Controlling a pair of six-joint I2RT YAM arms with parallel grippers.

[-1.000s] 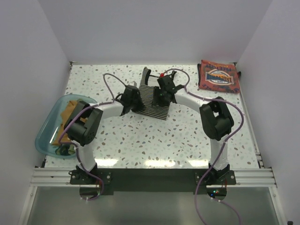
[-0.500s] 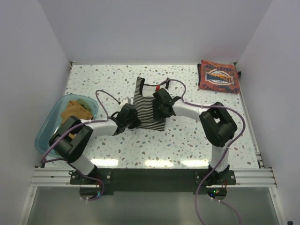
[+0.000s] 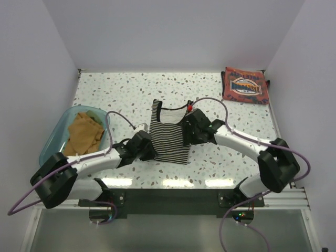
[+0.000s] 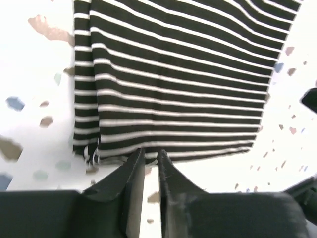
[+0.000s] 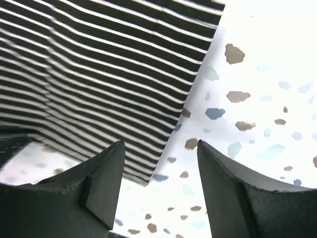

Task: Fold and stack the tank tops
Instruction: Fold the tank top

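Striped top [image 3: 169, 135] lies flat; left jaws barely parted, seemingly empty, at its 7 o'clock; right jaws wide, empty, at 3; bin [image 3: 51, 146] at 9.

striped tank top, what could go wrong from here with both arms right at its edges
1. The left fingers stand barely apart at the striped tank top's hem, beside a bunched corner; backing off could snag the cloth and drag it.
2. The right fingers are open astride its right edge; a grab there might catch only one layer and fold it crooked.
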